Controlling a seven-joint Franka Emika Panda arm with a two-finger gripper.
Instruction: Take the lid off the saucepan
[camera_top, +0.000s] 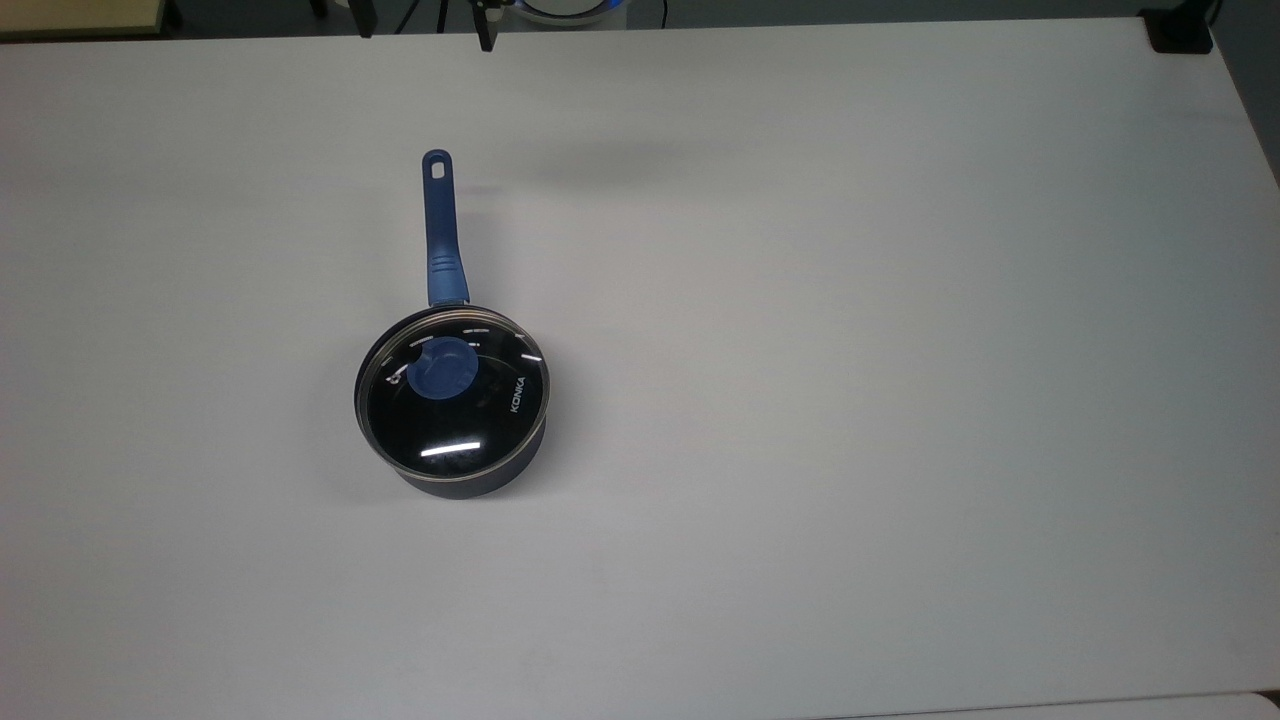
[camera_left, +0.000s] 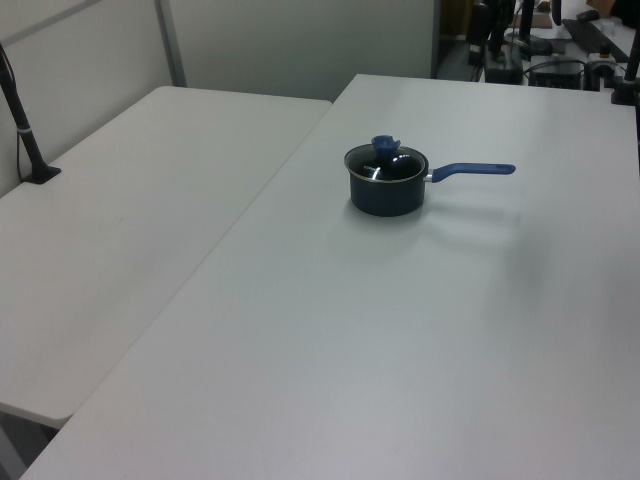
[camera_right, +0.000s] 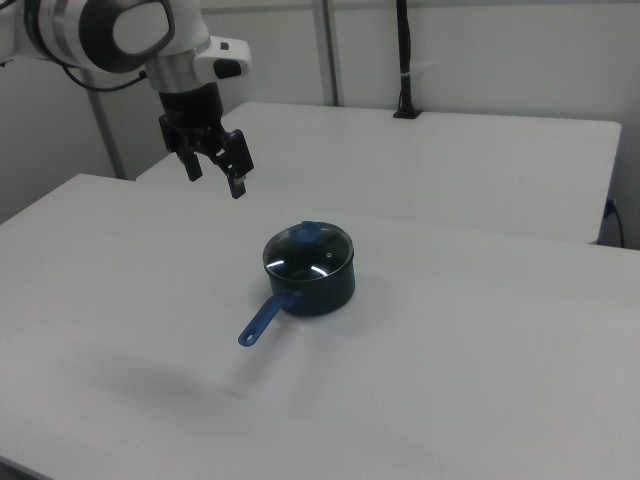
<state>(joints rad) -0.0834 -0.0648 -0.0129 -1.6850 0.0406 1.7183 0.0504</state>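
Note:
The saucepan (camera_top: 460, 482) (camera_left: 385, 195) (camera_right: 325, 290) is a small dark pot on the white table, left of centre in the top view. Its long blue handle (camera_top: 440, 228) (camera_left: 472, 171) (camera_right: 264, 320) has a hole at the end. The lid (camera_top: 500, 400) (camera_left: 398, 168) (camera_right: 312, 258), clear glass with a metal rim, rests on the pot. A blue knob (camera_top: 440, 370) (camera_left: 385, 144) (camera_right: 306, 233) rises from its centre, and white "KONKA" lettering shows. My gripper (camera_right: 216, 175) hangs open high above the table, up and to the right view's left of the pot, holding nothing.
A second white table (camera_left: 120, 200) (camera_right: 480, 160) stands beside this one, with a black post (camera_left: 22, 125) (camera_right: 404, 60) clamped on it. Dark equipment (camera_left: 530, 40) sits past the far edge in the left view. A black clamp (camera_top: 1180, 30) sits at the top view's upper right corner.

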